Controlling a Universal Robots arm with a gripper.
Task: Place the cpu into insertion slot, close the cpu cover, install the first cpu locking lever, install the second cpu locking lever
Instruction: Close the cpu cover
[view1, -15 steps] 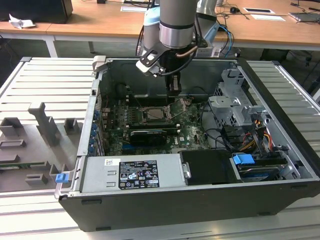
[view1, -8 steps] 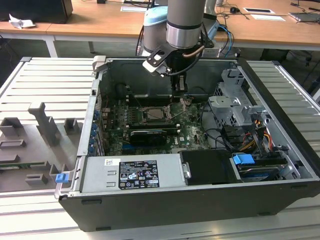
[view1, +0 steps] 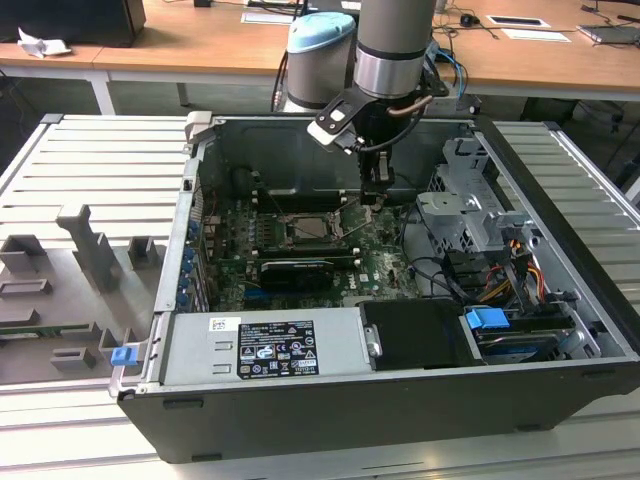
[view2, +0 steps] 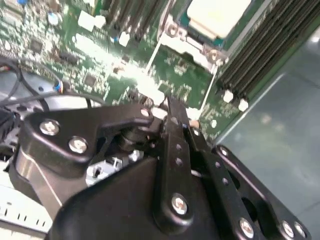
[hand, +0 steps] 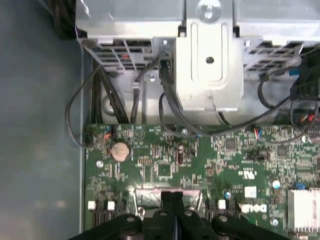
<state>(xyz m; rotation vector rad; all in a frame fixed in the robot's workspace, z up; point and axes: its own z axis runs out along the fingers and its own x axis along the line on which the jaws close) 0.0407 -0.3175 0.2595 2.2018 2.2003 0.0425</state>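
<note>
Gripper (hand: 172, 196): fingers pressed together, nothing seen btwn them; tips were low over the green board (hand: 165, 170) in both wrist views, just beside the insertion slot (view1: 316, 228) on the exterior view's right. Cpu (view2: 217, 15): pale top up, sat in the slot w/ silvery rim round it, apart from the tips. Grey drive cage (hand: 210, 60) & coin battery (hand: 120, 150) lay beyond, all inside the open black PC case (view1: 330, 410).
</note>
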